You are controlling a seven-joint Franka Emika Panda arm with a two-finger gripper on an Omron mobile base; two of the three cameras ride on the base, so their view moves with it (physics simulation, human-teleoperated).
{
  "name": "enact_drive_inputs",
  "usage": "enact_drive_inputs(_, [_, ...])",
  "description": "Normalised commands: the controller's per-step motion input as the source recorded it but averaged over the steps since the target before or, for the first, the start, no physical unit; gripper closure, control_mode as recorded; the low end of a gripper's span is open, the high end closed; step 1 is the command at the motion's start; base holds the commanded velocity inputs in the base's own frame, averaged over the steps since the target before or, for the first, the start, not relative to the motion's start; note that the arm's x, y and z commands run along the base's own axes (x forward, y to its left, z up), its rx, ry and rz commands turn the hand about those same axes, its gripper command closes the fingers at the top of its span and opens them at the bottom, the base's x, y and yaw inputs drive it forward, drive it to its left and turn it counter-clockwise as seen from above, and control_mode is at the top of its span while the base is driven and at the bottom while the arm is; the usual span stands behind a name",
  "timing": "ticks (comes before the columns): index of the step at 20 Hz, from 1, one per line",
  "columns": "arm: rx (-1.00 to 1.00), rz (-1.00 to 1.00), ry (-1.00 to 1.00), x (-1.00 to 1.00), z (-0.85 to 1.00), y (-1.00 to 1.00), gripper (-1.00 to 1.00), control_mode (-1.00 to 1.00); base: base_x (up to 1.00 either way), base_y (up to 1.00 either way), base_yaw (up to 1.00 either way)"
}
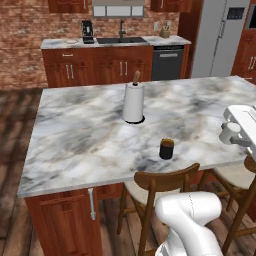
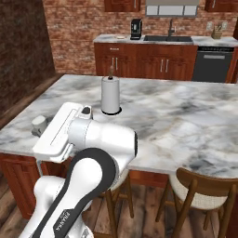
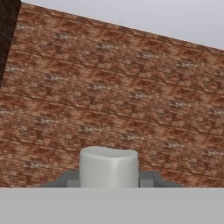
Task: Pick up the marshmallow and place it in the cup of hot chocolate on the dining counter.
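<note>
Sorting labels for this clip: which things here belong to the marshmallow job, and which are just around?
Job:
marshmallow, held in the hand
cup of hot chocolate
dining counter

Just around:
paper-towel roll
wooden chairs
coffee maker
sink

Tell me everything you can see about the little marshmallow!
The marshmallow is a small, pale grey-white block with rounded corners and a smooth, soft-looking surface. It sits upright, pinched between the two dark fingertips of the hand, which is shut on it. It is held up in the air, with a red brick wall behind it.
</note>
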Motion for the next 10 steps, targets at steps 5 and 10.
enact_drive_inputs(5, [0.00, 0.00, 0.00, 0.00, 0.00, 0.00, 1.00, 1.00, 1.00, 0.11, -0.19])
enact_drive_inputs(10, [0.00, 0.00, 0.00, 0.00, 0.00, 0.00, 1.00, 1.00, 0.91, 0.00, -0.12])
